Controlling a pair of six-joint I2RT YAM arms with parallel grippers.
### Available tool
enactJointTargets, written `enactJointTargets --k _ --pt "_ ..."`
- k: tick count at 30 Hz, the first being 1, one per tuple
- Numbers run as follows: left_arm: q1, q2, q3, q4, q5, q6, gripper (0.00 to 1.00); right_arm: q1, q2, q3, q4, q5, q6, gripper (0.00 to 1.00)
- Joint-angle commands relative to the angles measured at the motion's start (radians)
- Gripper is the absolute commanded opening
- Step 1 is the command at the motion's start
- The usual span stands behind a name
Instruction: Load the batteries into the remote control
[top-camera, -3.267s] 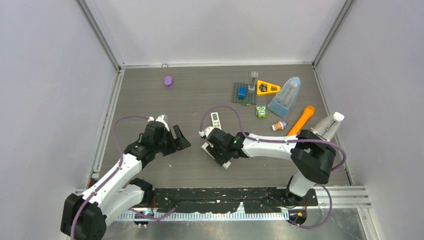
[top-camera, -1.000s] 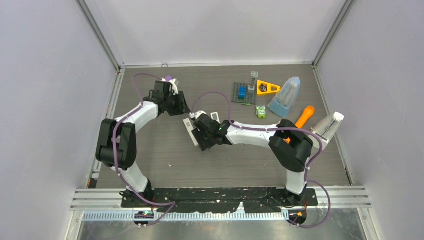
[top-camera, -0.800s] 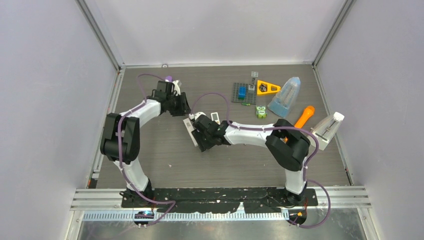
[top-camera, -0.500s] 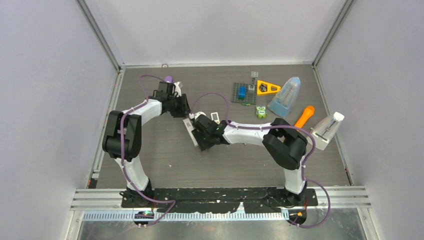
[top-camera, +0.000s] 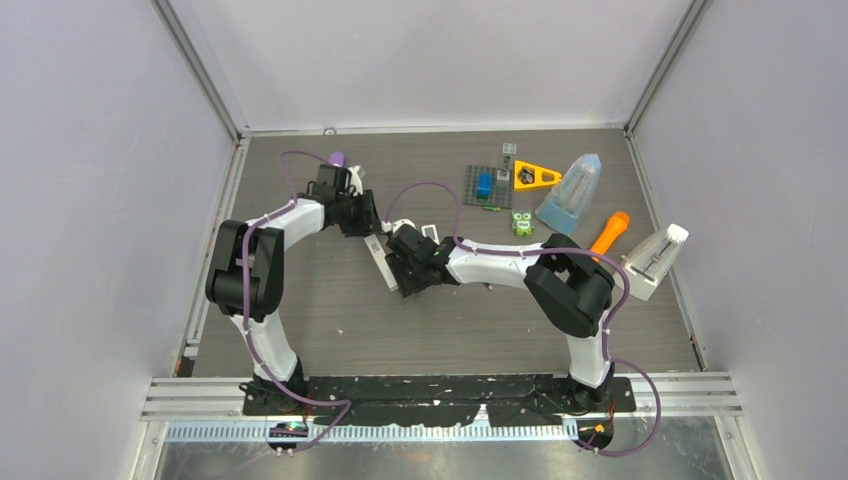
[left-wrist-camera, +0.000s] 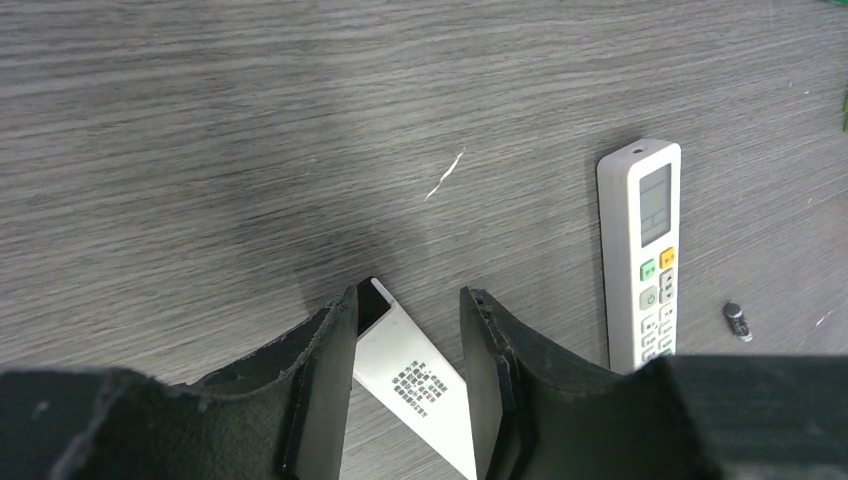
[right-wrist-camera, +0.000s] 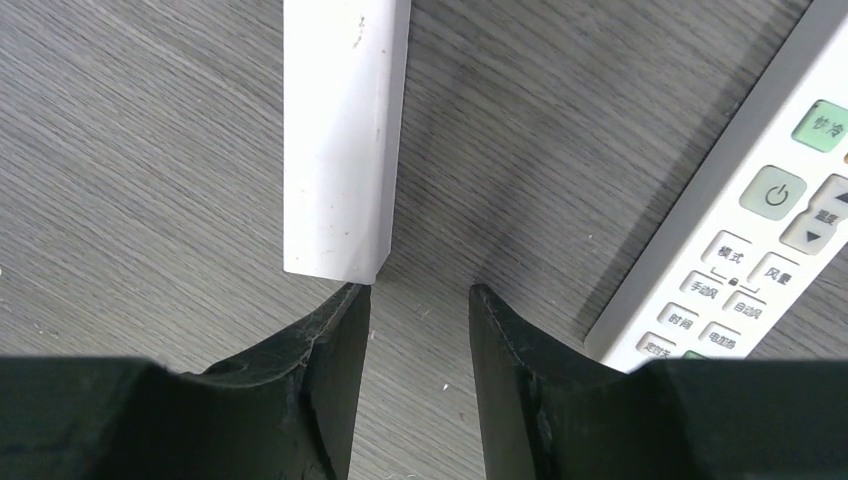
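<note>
Two white remotes lay on the desk (left-wrist-camera: 200, 120). Open left jaws straddled the face-down remote (left-wrist-camera: 420, 385), its printed label too small to read; open right jaws held nothing. Chinese characters marked the face-up remote (left-wrist-camera: 640, 250), a blackish battery (left-wrist-camera: 735, 320) just beside it.

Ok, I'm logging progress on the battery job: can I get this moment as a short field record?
left tool: astride face-down remote, grip unclear
right tool: open, empty, near that remote's end
face-up remote: lying flat, buttons up, not held
battery: one dark cell loose beside face-up remote
</note>
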Motion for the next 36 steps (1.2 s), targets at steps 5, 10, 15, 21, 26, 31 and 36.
enactJointTargets --k 5,10,15,21,26,31,36 --pt "0.004 0.02 0.007 -0.017 0.001 0.0 0.26 -0.009 0.022 0.035 0.023 0.004 0.031 0.46" --pt "0.005 0.033 -0.004 -0.022 0.024 -0.015 0.14 -0.02 0.035 0.044 0.013 -0.002 0.058 0.46" --pt "0.006 0.041 -0.028 -0.009 0.047 -0.034 0.04 -0.031 0.056 0.057 -0.005 0.007 0.087 0.46" --pt "0.006 0.054 -0.045 -0.007 0.07 -0.049 0.0 -0.052 0.088 0.083 -0.041 -0.005 0.11 0.45" --pt "0.016 0.047 -0.065 0.012 0.081 -0.065 0.0 -0.054 0.132 0.139 -0.102 0.002 0.101 0.45" --pt "0.018 0.029 -0.08 0.023 0.072 -0.072 0.0 -0.053 0.148 0.153 -0.117 0.017 0.09 0.49" --pt "0.019 0.01 -0.078 0.029 0.074 -0.078 0.0 -0.051 0.101 0.127 -0.075 0.019 0.06 0.53"
